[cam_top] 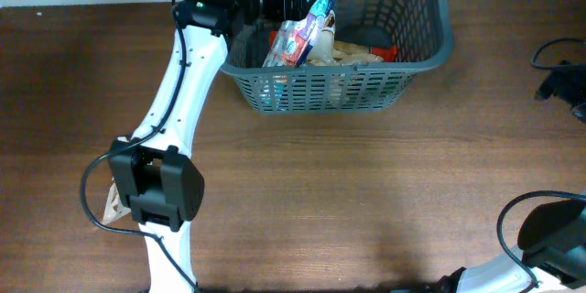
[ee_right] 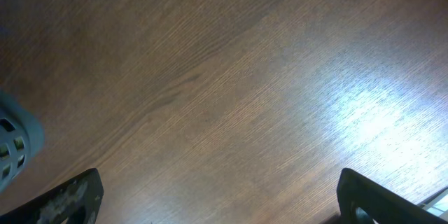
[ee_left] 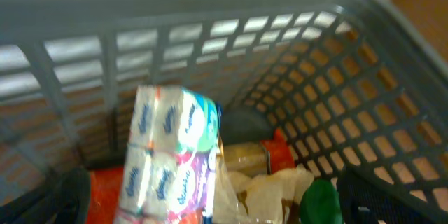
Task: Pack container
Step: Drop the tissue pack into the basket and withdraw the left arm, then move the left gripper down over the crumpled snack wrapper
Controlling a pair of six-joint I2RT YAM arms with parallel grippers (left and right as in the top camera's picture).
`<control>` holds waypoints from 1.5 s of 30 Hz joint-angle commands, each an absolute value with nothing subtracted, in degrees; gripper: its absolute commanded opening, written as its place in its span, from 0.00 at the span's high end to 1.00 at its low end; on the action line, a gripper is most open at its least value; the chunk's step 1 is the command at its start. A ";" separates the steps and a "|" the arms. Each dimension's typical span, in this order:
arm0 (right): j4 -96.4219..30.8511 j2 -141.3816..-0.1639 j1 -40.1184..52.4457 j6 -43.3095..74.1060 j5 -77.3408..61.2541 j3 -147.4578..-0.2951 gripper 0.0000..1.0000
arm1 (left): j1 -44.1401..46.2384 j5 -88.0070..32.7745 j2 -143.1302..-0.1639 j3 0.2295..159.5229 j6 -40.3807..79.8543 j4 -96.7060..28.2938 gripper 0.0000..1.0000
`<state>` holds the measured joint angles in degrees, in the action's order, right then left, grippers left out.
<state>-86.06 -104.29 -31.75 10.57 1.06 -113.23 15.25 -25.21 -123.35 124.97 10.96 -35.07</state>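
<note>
Left gripper point(cam_top: 295, 2), fingers apart, hangs inside the container point(cam_top: 330, 70); the tissue packet point(cam_top: 298, 37) lies at its six o'clock, long axis one-to-seven. Right gripper point(ee_right: 220, 203), fingers apart, sits farther off.

Inside the container point(cam_top: 430, 55), at its left end, a packet point(ee_left: 168, 157) leans just ahead of and below the left gripper point(cam_top: 295, 2), with other packets point(cam_top: 352, 52) lying on the base to the gripper's right.
</note>
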 commanded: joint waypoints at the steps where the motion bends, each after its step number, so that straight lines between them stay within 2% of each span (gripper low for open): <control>1: -86.02 -103.57 -31.90 11.05 1.13 -113.12 0.01 | 13.43 -29.02 -121.51 131.83 10.44 -35.03 0.00; 9: -86.02 -103.57 -31.90 11.05 1.13 -113.12 0.01 | 8.69 -27.64 -113.06 143.11 5.98 -44.80 0.01; 13: -86.02 -103.57 -31.90 11.05 1.13 -113.12 0.01 | 4.54 -17.65 -107.55 143.63 5.43 -56.97 0.01; 23: -86.02 -103.57 -31.90 11.05 1.13 -113.12 0.01 | -8.08 -16.36 -96.55 143.63 -0.99 -80.23 0.01; 30: -86.02 -103.57 -31.90 11.05 1.13 -113.12 0.01 | -16.80 -9.23 -91.74 143.50 -0.93 -96.68 0.01; 36: -86.02 -103.57 -31.90 11.05 1.13 -113.14 0.01 | -20.29 -8.49 -85.30 135.46 -3.05 -96.68 0.01; 45: -86.02 -103.57 -31.90 11.05 1.13 -113.12 0.01 | -23.53 -4.34 -73.34 103.48 -3.55 -94.26 0.01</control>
<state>-86.08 -104.29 -31.75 10.55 1.04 -113.23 -22.06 -6.33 -75.88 113.73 -2.39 -95.90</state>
